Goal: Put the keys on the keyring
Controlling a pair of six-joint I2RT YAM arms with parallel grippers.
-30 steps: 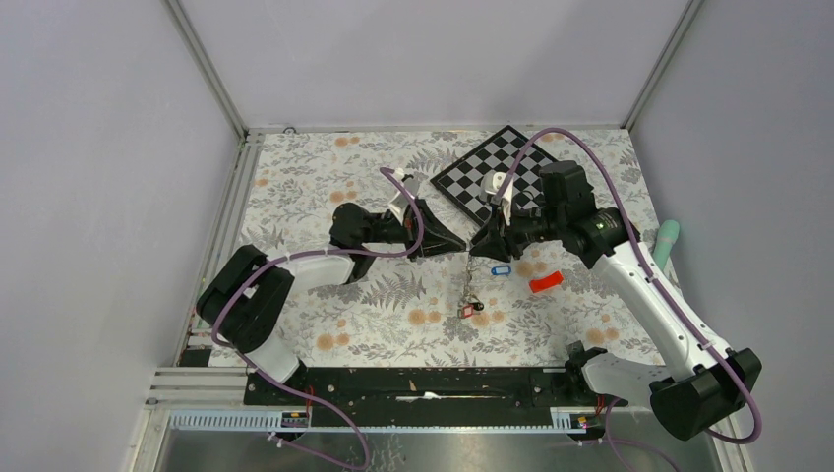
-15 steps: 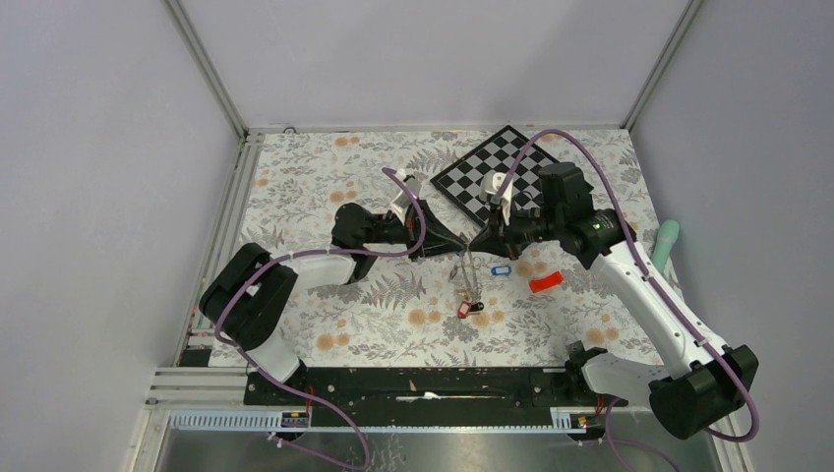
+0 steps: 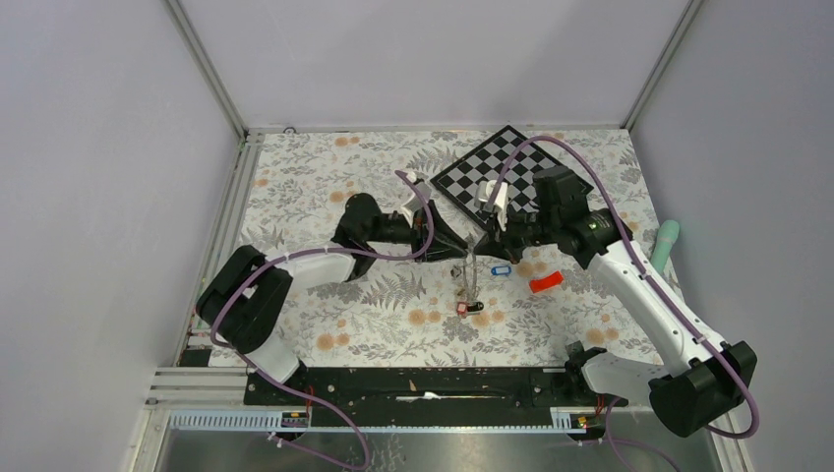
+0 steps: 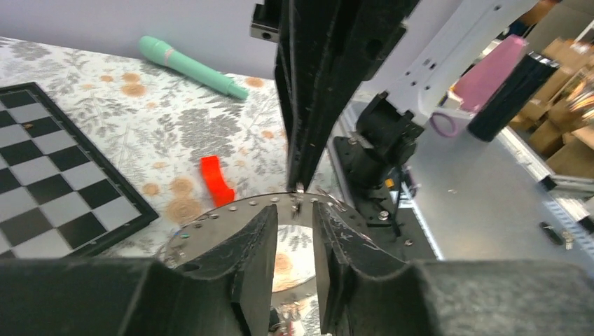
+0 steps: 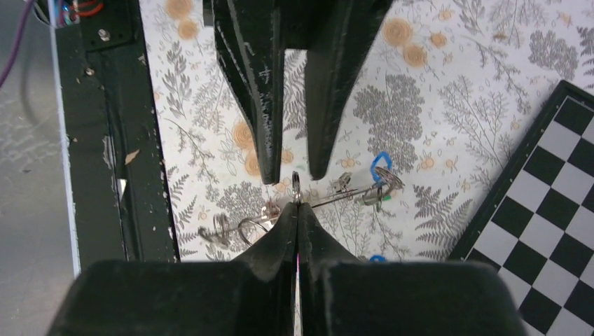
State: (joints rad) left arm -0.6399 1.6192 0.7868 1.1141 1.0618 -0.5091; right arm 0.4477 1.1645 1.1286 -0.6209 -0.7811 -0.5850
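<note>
Right gripper [image 5: 297, 210] pinches the one keyring [image 4: 210, 225]; left gripper [image 4: 294, 214] slightly parted; perhaps two keys [image 3: 468, 308] dangle, one blue key [image 3: 501, 269] apart.

The top view is lit evenly and softly from above, with only faint shadows cast on the floral table [image 3: 325, 197], and everything is kept sharp. In the left wrist view, bright reflections are thrown off the keyring [image 4: 217, 218] at lower centre. The dark foreground along the bottom edge of both wrist views is blurred.
</note>
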